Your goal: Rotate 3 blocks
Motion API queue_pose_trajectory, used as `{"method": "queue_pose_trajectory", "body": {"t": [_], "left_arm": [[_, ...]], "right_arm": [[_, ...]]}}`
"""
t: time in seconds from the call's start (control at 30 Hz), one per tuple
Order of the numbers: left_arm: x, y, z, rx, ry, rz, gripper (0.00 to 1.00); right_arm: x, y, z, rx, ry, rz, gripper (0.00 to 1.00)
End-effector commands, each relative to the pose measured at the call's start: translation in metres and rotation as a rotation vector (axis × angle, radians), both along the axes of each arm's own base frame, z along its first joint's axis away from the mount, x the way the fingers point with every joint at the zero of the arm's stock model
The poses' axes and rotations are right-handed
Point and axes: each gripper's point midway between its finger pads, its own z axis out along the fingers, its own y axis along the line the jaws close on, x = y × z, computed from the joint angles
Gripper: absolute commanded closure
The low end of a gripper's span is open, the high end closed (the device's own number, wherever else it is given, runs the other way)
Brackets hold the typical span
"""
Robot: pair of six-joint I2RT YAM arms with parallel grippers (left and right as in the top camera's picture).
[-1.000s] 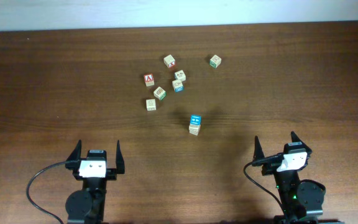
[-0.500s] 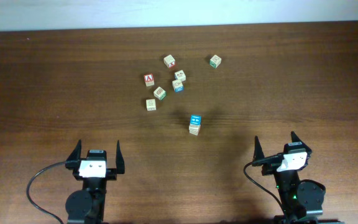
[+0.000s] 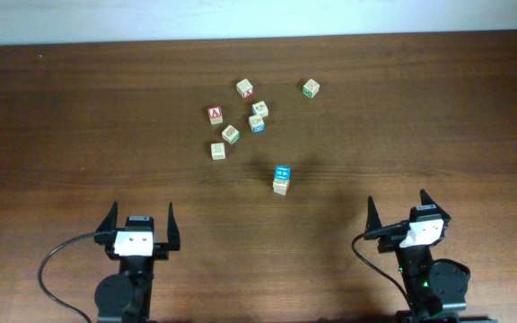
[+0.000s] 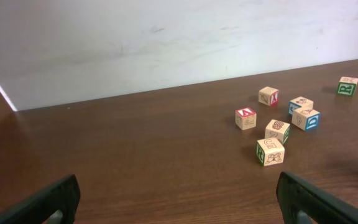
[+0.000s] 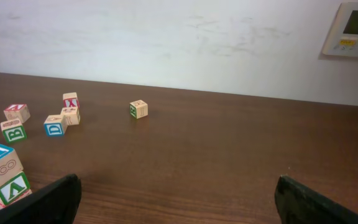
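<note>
1. Grippers come first, nearest to me at the near edge of the dark wooden table point(image 3: 61, 135). The left gripper point(image 3: 141, 211) and the right gripper point(image 3: 397, 199) each have their two prongs spread wide, with nothing between them. Both are well apart from every block.
2. Each wrist view shows only its own dark fingers point(image 4: 48, 202) low in the bottom corners, with bare wood between them.
3. Farther out, between the two arms and somewhat nearer the right one, I see a blue-topped block point(image 3: 283, 171) stacked on a pale lower block point(image 3: 280, 187). The right wrist view shows this pair at its left edge. The upper block carries a blue letter H, the lower one a green V, and they are not squarely lined up.
4. Beyond the stack and to its left is a loose cluster.
   - Nearest is a pale greenish block point(image 3: 218, 150), with a tan block point(image 3: 231, 135) just beside it.
   - To the left stands the red-framed block point(image 3: 214, 114), showing a red A.
   - A blue D block point(image 3: 257, 124) seems to touch a plain-topped block point(image 3: 259, 108).
   - A red-sided block point(image 3: 245, 88) lies farthest in the cluster.
5. Off to the right, alone, sits a green-lettered block point(image 3: 311, 87).
6. Farthest back is a pale wall point(image 4: 166, 37). The right wrist view shows a wall panel point(image 5: 355, 28) mounted on it.
</note>
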Motion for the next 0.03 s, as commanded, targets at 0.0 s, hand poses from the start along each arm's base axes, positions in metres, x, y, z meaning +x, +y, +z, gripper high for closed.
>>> {"method": "queue_pose_trajectory", "body": {"t": [0.0], "left_arm": [[-0.0001,0.0015,-0.0004,0.019,-0.006,0.003,0.01]], "right_arm": [[0.0003,-0.0025,-0.003,0.0,0.003,-0.014,0.01]]}}
